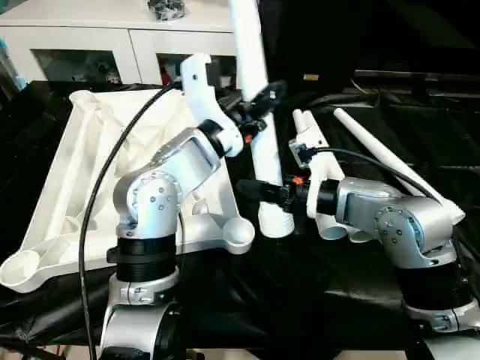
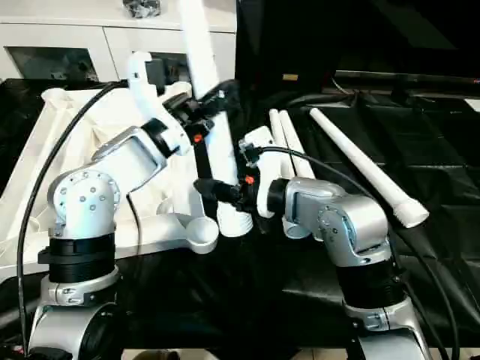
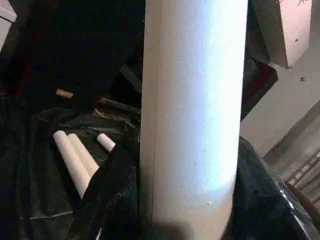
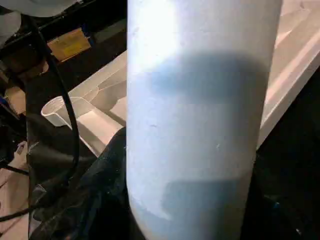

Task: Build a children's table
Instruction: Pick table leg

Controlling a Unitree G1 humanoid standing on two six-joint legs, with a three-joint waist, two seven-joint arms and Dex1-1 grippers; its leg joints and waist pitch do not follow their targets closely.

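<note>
We kept one leg upright beside the tabletop's near right corner socket, left end effector clamped high and right end effector clamped low, steadying it for insertion.

1. Work table, draped in black cloth.
2. Tabletop, white, lying ribbed underside up on the table's left part.
3. Two legs, side by side at the centre.
4. Single leg, lying diagonally to their right.
</note>
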